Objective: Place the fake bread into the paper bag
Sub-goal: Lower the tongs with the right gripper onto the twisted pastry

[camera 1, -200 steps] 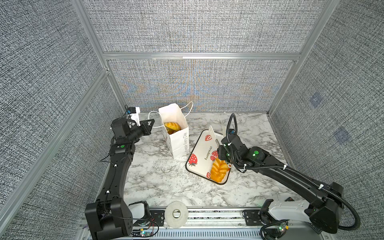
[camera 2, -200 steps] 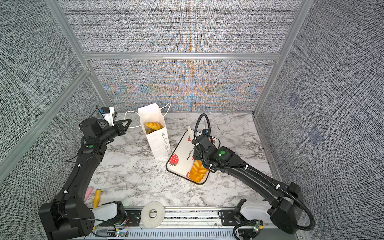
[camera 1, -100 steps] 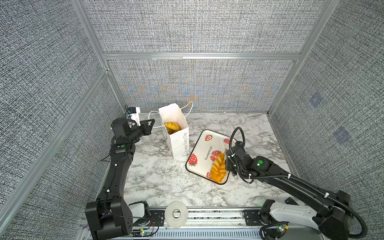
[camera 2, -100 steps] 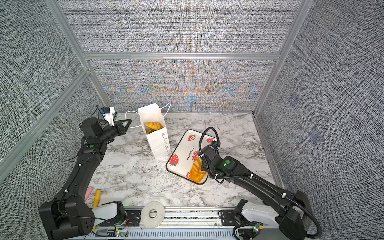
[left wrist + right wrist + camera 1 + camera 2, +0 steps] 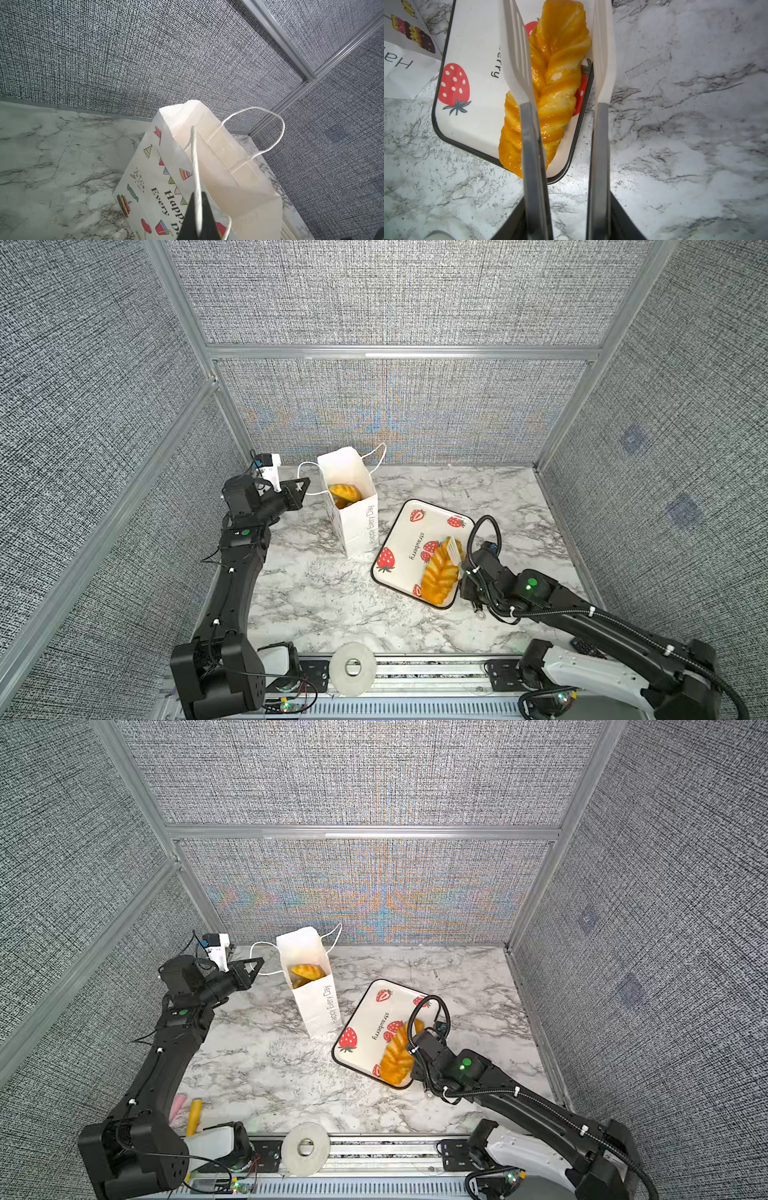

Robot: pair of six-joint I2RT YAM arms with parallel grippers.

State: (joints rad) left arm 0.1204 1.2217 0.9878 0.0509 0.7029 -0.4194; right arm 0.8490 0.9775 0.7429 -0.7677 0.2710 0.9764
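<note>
The white paper bag (image 5: 357,518) (image 5: 318,1002) stands open at the back, with fake bread (image 5: 344,494) (image 5: 306,972) inside. My left gripper (image 5: 301,485) (image 5: 197,207) is shut on its cord handle (image 5: 194,155) and holds it out to the left. One long twisted loaf (image 5: 438,576) (image 5: 556,68) lies on the strawberry tray (image 5: 409,531). My right gripper (image 5: 455,556) (image 5: 558,12) carries two long white-tipped blades that straddle this loaf. One blade rests against the loaf. The other stands apart from it, over the tray's rim.
A roll of white tape (image 5: 352,668) sits on the front rail. A yellow stick (image 5: 194,1115) and a pink item (image 5: 178,1104) lie at the front left by the left arm's base. Grey walls close in the left, back and right sides.
My right arm has drawn back toward the front right and lowered its blades along the loaf, and they have narrowed. The left arm and the bag have not moved.
</note>
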